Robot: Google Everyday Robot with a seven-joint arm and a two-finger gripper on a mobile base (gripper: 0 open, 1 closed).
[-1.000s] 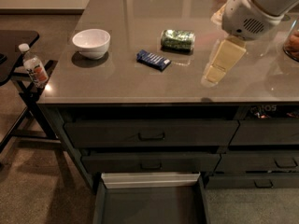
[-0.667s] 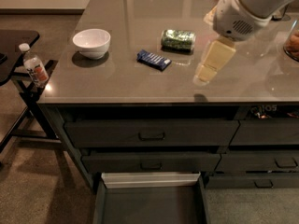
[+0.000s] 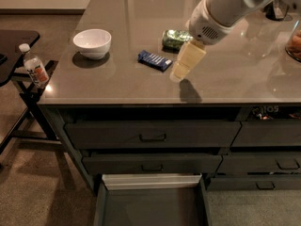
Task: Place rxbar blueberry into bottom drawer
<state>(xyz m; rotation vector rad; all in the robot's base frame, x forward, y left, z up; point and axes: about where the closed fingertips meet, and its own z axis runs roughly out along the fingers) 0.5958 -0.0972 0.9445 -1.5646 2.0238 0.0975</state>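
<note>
My gripper (image 3: 178, 73) hangs low over the desk (image 3: 141, 86), a little back from the middle of the front edge. Its tip is just right of the bar (image 3: 154, 60). Whether it is released or clenched I cannot tell, but it grasps nothing.

The bar lies flat on the desktop, not yet picked up. The can (image 3: 175, 38) is just behind it, toward the back edge, and the bowl (image 3: 92, 42) sits well apart, near the left edge.

Below the front edge the drawer (image 3: 153, 206) is pulled out, and the bar is not in it.

So I judge that only the approach is done. The opening is ready, but the grasp, the lift, the carry over the front edge and the release into the drawer are all left to do.
</note>
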